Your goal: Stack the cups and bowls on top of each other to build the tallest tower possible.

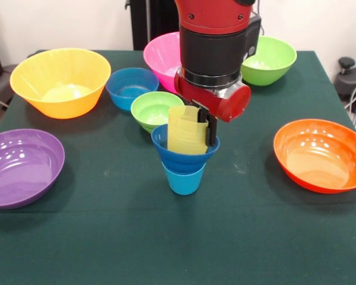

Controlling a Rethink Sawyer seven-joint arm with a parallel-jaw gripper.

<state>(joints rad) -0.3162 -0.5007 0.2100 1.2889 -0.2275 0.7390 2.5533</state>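
Observation:
A light blue cup [184, 180] stands on the green table with a small dark blue bowl [184, 157] sitting in its mouth. A translucent yellow cup [187, 129] stands in that dark blue bowl. My gripper [197, 126] comes down from above and is shut on the yellow cup's rim; one black finger [212, 130] shows on the cup's right side. A small lime green bowl [156, 110] sits just behind and left of the column. A light blue bowl [132, 88] lies further back left.
A yellow-orange bowl [60, 82] is at back left, a purple bowl [21, 167] at left, an orange bowl [320, 154] at right. A pink bowl [164, 56] and a green bowl [268, 59] stand at the back, beside the arm.

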